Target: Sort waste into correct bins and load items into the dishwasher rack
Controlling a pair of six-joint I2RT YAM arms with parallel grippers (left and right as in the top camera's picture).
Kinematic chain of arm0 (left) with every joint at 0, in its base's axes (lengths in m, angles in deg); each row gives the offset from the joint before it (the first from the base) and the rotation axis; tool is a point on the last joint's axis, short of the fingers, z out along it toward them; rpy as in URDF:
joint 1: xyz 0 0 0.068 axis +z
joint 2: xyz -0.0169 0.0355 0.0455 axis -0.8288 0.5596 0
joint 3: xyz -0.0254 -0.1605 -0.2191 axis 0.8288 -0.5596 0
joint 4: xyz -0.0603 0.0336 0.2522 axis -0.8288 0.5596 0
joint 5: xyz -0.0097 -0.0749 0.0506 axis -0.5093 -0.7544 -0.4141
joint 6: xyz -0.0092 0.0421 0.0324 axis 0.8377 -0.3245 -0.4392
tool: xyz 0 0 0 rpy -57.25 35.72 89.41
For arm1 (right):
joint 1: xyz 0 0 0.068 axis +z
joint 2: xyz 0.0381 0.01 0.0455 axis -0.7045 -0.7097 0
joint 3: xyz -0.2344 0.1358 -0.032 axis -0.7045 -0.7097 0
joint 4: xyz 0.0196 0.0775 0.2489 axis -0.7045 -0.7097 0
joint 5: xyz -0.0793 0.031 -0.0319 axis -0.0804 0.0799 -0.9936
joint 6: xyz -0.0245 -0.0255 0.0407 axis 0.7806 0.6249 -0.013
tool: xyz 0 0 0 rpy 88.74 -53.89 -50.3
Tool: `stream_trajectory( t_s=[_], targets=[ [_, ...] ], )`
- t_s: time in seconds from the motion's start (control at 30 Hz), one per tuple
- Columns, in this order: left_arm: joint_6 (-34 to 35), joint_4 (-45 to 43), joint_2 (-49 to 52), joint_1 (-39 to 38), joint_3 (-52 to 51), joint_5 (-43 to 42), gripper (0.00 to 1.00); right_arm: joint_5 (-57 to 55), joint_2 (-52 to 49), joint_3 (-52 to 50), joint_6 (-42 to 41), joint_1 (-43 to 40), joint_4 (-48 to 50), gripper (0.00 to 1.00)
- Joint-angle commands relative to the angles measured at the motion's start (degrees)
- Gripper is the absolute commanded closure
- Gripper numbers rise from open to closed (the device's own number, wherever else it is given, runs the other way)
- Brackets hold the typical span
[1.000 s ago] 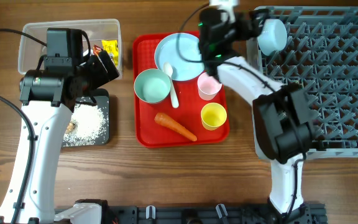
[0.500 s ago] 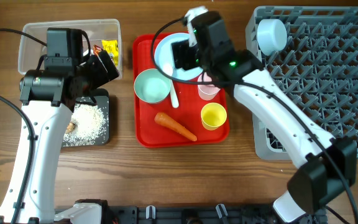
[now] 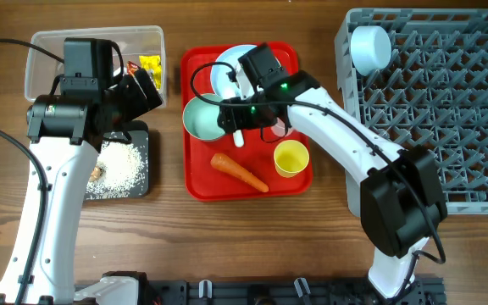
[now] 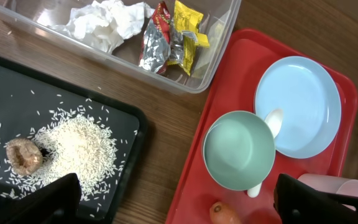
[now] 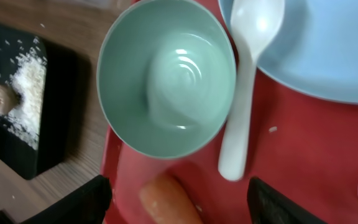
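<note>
Pale blue bowl (image 5: 166, 78) is sitting empty on the red tray (image 3: 200, 182), directly under the right claw (image 3: 231, 119). That claw's fingers (image 5: 73, 202) are standing wide apart, gripping nothing. White spoon (image 5: 244, 93) is lying just beside the bowl, its scoop resting on the plate (image 5: 328, 43) ahead of the claw. Carrot (image 5: 169, 199) is showing between the fingertips in the wrist view. Yellow cup (image 3: 291, 158) and pink cup (image 4: 347, 185) are standing near.

Left claw (image 4: 178, 186) is hanging released as well, over the table (image 4: 166, 118). Ahead of it the clear tub (image 4: 219, 37) is holding a crumpled tissue (image 4: 110, 15) and shiny wrappers (image 4: 173, 34), print too small to read. Beside the claw, the black tray (image 4: 5, 81) is carrying rice (image 4: 73, 149) and a brown lump (image 4: 22, 155).

Second bowl (image 3: 370, 47) is sitting in a corner of the grey rack (image 3: 430, 110), well apart from both claws.
</note>
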Motion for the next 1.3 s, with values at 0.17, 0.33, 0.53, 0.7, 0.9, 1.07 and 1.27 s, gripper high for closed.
stream_trajectory(
  t_s=[0.17,0.33,0.53,0.7,0.9,1.07,1.27],
  targets=[
    [0.3,0.0,0.2,0.3,0.0,0.2,0.0,-8.6,16.2,0.0,1.6,-5.9,-5.1,0.27],
    [0.3,-1.0,0.2,0.3,0.0,-1.5,0.0,-15.7,37.9,0.0,5.3,-21.7,-11.2,0.18],
    [0.1,-0.7,1.1,-1.7,0.0,-12.9,0.25,-18.8,46.8,0.0,9.4,-39.9,-18.8,0.13],
    [2.6,-0.1,8.5,-15.6,0.0,-12.3,0.27,-12.8,45.2,0.0,10.5,-44.0,-20.0,0.11],
    [25.8,4.0,20.3,-28.7,0.0,-8.4,0.51,-12.8,43.3,0.0,12.0,-44.0,-21.9,0.1],
    [36.3,4.2,28.1,-34.9,0.0,-6.6,0.47,-12.8,42.7,0.0,12.0,-44.0,-22.2,0.1],
    [43.1,3.0,33.2,-35.2,-0.9,-6.5,0.39,-12.8,42.3,0.0,12.0,-44.0,-23.1,0.1]
  ],
)
